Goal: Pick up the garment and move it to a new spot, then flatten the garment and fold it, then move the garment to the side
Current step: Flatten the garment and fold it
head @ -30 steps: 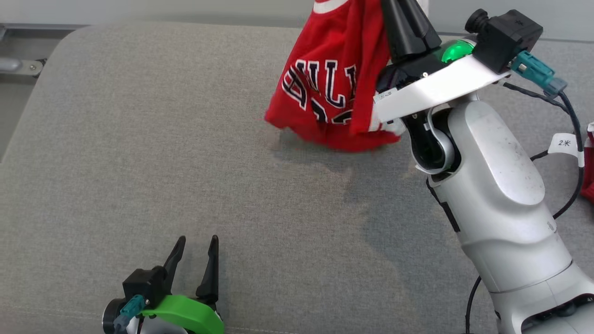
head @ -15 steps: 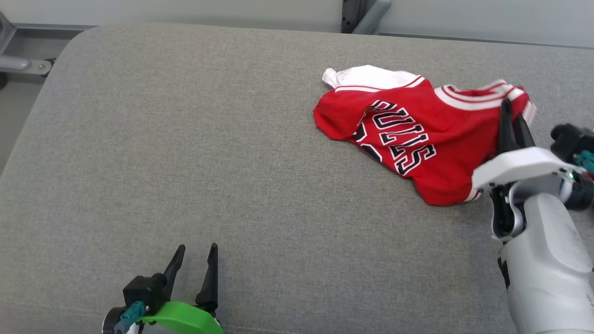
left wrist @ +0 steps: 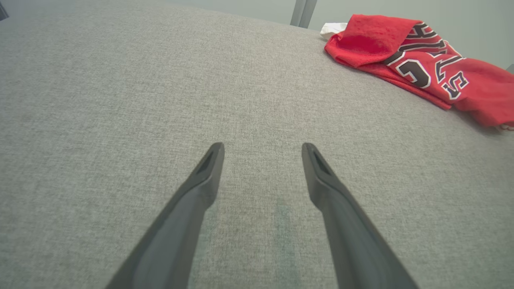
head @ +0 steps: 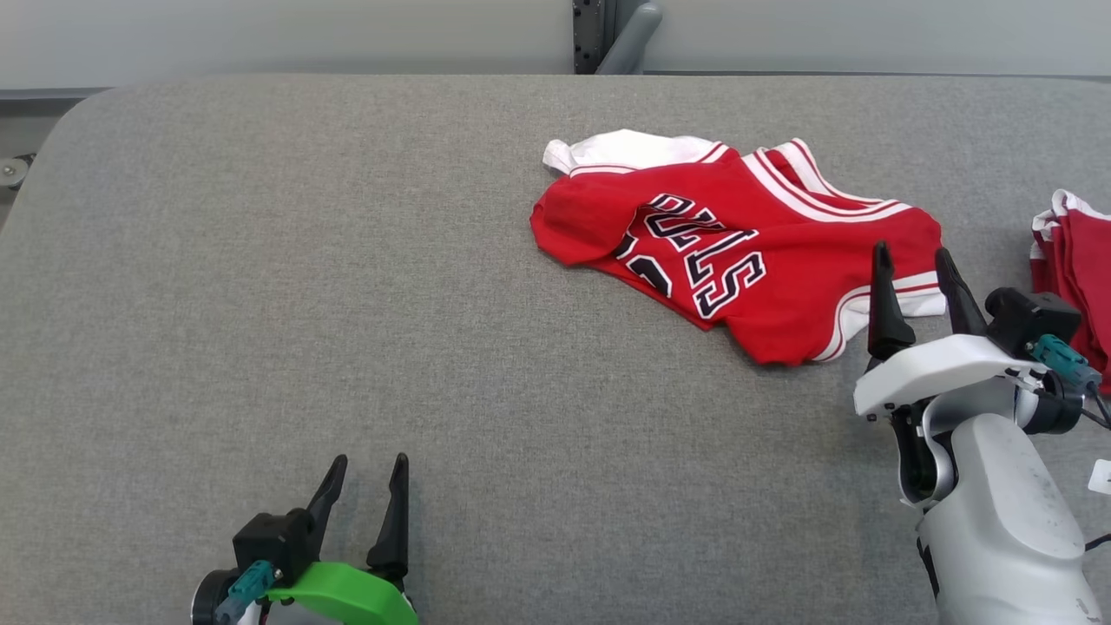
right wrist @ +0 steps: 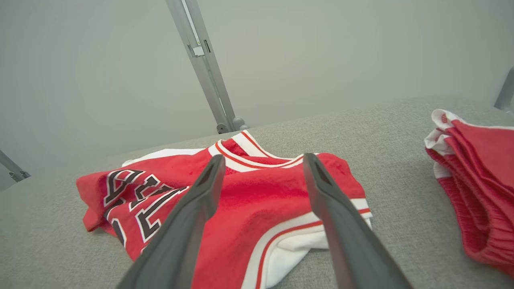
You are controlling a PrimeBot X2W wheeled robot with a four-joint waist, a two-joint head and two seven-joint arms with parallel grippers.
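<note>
1. The table (head: 260, 260) has a grey fabric top. Its far edge runs straight under a pale wall, and its far-left corner is rounded.
2. The garment (head: 764, 260), a red jersey with white and red trim, lies crumpled on the far right part of the table, near the far edge but short of it.
3. A metal post (head: 612, 35) stands behind the far edge, just beyond the garment.
4. A pile of red cloth (head: 1072, 278) lies at the right margin. A strip of bare fabric separates it from the garment.
5. The whole left half of the table and the band in front of the garment are bare.
6. The right tool (head: 911, 251) holds its fingers well apart with nothing between them. In the head view the fingertips overlap the garment's white-trimmed near hem. They do not touch it.
7. The left tool (head: 370, 458) sits at the near left of the table, fingers spread and empty, well apart from the garment.
8. The garment carries black block lettering outlined in white. The ending "LS" is legible. A fold breaks up the leading letters and a numeral beneath.
</note>
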